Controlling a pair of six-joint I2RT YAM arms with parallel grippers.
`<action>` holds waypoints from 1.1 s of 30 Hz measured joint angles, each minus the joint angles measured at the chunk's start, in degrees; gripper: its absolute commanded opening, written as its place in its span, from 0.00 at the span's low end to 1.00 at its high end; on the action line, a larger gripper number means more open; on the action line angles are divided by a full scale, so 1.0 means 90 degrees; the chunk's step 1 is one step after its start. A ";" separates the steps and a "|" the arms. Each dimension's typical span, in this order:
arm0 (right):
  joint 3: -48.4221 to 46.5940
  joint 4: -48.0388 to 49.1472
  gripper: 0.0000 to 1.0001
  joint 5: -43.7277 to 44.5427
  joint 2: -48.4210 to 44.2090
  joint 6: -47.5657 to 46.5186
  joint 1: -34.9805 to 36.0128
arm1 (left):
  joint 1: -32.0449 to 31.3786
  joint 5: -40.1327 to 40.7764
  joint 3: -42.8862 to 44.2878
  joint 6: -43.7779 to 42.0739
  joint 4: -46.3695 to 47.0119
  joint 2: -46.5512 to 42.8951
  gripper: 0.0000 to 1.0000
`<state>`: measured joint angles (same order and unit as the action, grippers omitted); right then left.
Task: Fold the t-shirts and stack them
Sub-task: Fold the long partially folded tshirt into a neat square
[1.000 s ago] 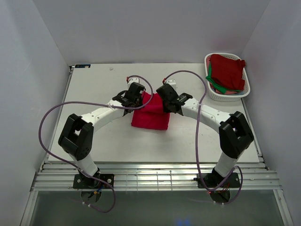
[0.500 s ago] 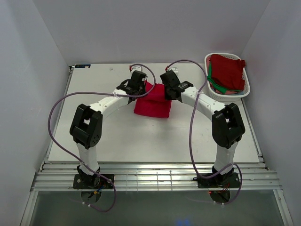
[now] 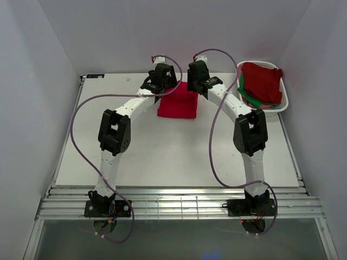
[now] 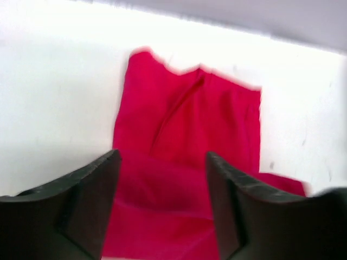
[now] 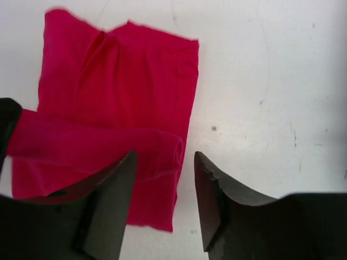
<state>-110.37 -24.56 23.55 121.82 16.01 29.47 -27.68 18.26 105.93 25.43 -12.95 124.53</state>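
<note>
A crimson t-shirt (image 3: 177,105) lies folded into a small rectangle at the back middle of the white table (image 3: 162,154). My left gripper (image 3: 168,88) hovers at its far left edge and my right gripper (image 3: 193,85) at its far right edge. In the left wrist view the left gripper (image 4: 161,157) is open, with a rolled fold of the t-shirt (image 4: 184,124) lying loose beneath the gap. The right gripper (image 5: 165,155) is open too, straddling the t-shirt's (image 5: 119,103) right edge. More t-shirts, dark red (image 3: 263,81) and green (image 3: 246,97), are piled in the basket.
A white slotted basket (image 3: 255,111) stands at the back right corner. Grey walls close in the table on three sides. Both arms stretch far forward, their purple cables (image 3: 81,116) looping over the table's sides.
Both grippers drew the whole, already folded t-shirt toward the back wall, and then opened and let it go. The folded t-shirt now lies farther back.
</note>
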 measured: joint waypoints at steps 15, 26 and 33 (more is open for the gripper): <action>0.0821 0.2448 0.72 -0.0702 -0.1326 -0.0529 -0.0515 | 0.0272 0.0321 0.0155 -0.0313 0.1338 -0.0724 0.98; 0.1035 0.2021 0.13 -0.2880 -0.0476 0.0121 -0.0481 | 0.0270 -0.0459 -0.0792 0.0126 0.0435 -0.0556 0.96; -0.0175 0.1520 0.11 -0.3767 0.1025 0.0461 -0.0478 | 0.0274 -0.0690 -0.1736 0.0187 -0.0053 -0.0772 0.96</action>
<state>-111.94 -10.87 -10.35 131.04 20.16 25.17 -25.21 12.05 90.30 27.11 -13.43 117.58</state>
